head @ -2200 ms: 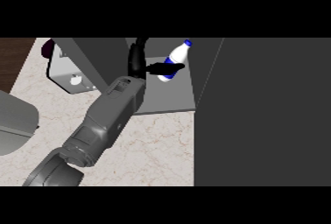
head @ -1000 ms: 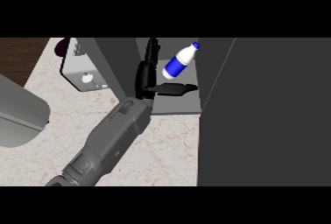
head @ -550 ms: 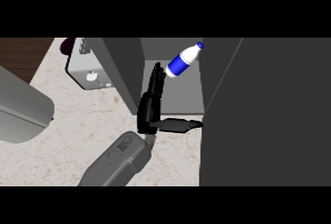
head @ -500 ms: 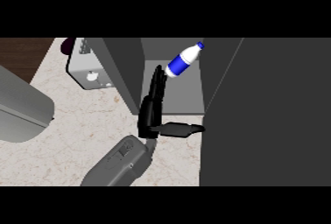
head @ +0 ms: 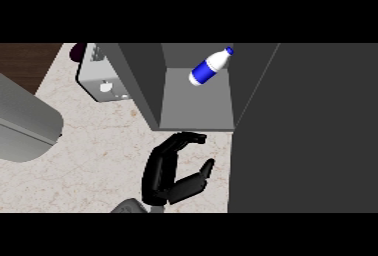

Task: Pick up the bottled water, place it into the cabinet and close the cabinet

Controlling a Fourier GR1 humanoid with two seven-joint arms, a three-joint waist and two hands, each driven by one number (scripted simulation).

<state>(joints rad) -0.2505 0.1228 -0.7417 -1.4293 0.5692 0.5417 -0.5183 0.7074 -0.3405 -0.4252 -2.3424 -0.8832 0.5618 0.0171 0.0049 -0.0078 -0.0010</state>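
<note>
Bottle [head: 207, 68] lies tilted inside cabinet [head: 196, 107], beyond my hand [head: 171, 170], cap pointing up-right, away from it. Hand over table [head: 103, 140], just outside cabinet mouth, fingers relaxed, holding nothing. Which hand: cannot tell. Door still to close, I judge.

Speckled counter [head: 96, 150], grey cabinet [head: 196, 107] holding bottled water [head: 209, 67]

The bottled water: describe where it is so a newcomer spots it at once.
Find the dark grey cabinet filling the right of the head view. In its open compartment, on the lighter grey shelf, lies the bottled water: the only white-and-blue thing there, blue-capped.
</note>
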